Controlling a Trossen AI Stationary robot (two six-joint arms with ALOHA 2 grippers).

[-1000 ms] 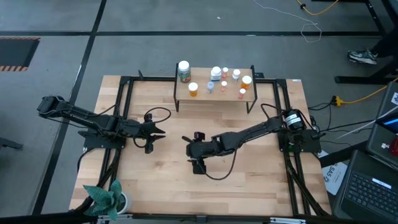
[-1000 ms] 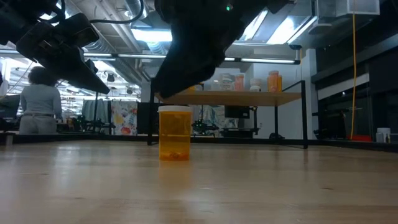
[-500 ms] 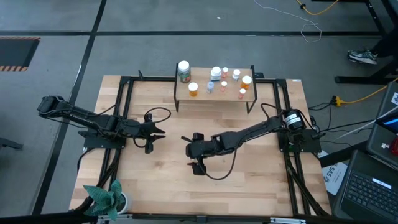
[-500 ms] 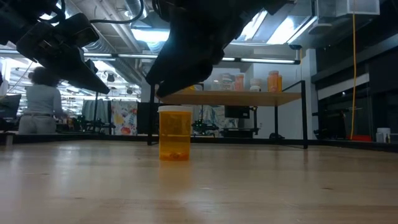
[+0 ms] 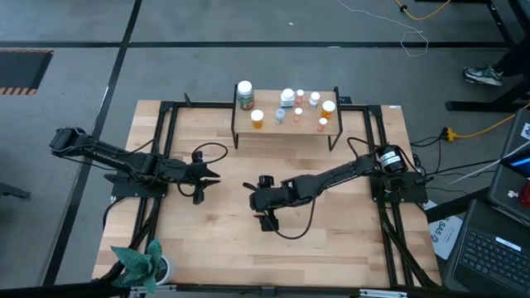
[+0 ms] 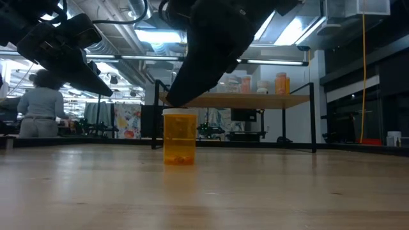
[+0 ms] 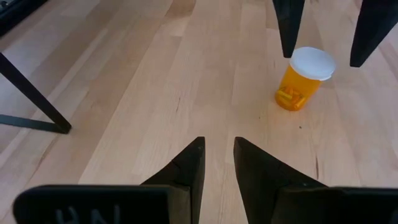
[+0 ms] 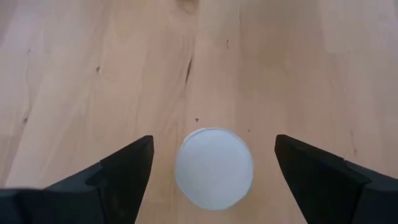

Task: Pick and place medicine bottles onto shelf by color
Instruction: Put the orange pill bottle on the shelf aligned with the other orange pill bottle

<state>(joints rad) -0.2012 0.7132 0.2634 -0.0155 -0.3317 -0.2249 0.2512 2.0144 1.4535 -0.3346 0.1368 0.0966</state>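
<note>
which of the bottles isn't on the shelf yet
The orange bottle with the white cap, standing upright on the tabletop under the right gripper's open jaws. All the other bottles stand on the shelf.

— Where's the loose bottle?
— I see it upright mid-bench, below my right tool, between both arms.
— The others?
— On the shelf at the bench's far edge.

You had even overhead light on the table; in the low view, ceiling lamps glared and both arms showed as silhouettes.
</note>
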